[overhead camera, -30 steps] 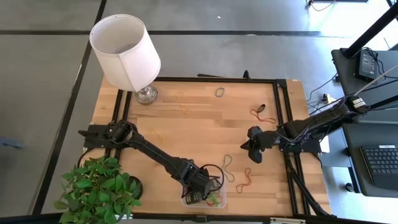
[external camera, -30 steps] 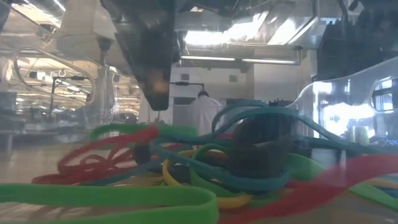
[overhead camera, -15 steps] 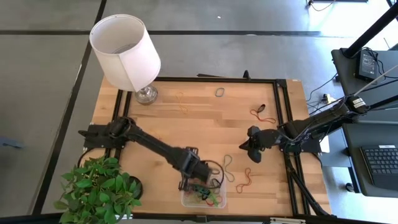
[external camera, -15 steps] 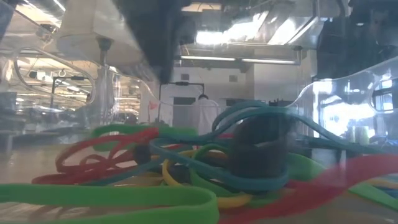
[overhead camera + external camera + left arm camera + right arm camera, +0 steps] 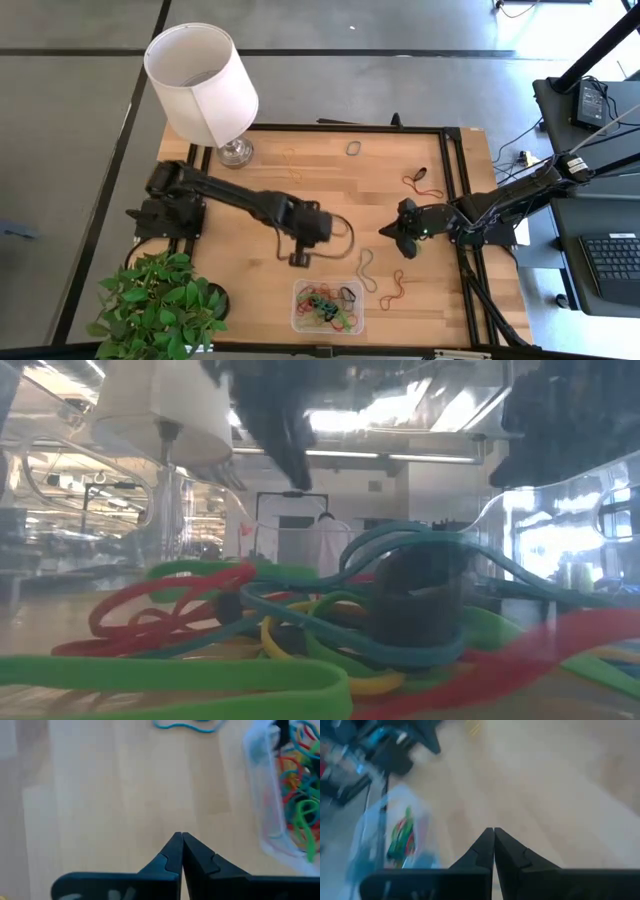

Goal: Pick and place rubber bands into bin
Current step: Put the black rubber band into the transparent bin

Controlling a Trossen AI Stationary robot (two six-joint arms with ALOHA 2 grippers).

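High view: The left gripper point(image 5: 298, 259) was seen over bare wood just beyond the bin point(image 5: 298, 300), its fingers pressed together on nothing. The right gripper point(image 5: 392, 232) was held near the table's right side, likewise closed and empty. The clear, round-cornered tub was seen at the near edge, a tangle of rubber bands point(image 5: 325, 306) heaped in it. Loose loops were left on the table point(image 5: 250, 195): a grey-green one point(image 5: 367, 268) and a red one point(image 5: 394, 287) beside the bin, another red one point(image 5: 421, 184), a dark one point(image 5: 353, 149) and a thin yellow one point(image 5: 293, 165) farther off.

Low view: Green, red, yellow and teal loops were seen piled close up, flat and floppy, behind the tub's glossy wall point(image 5: 540, 500).

Left wrist view: The dark fingers point(image 5: 167, 857) were shown touching at the tips above pale, smooth-grained wood, the bin's rim point(image 5: 257, 785) to one side.

Right wrist view: Closed fingers point(image 5: 480, 852) were shown over blurred wood.

Step judged: A drop appeared finished, the left arm between picks.

Next move: The right fingers would have to be parted and lowered flat over a thin loop, probably one at the far right.
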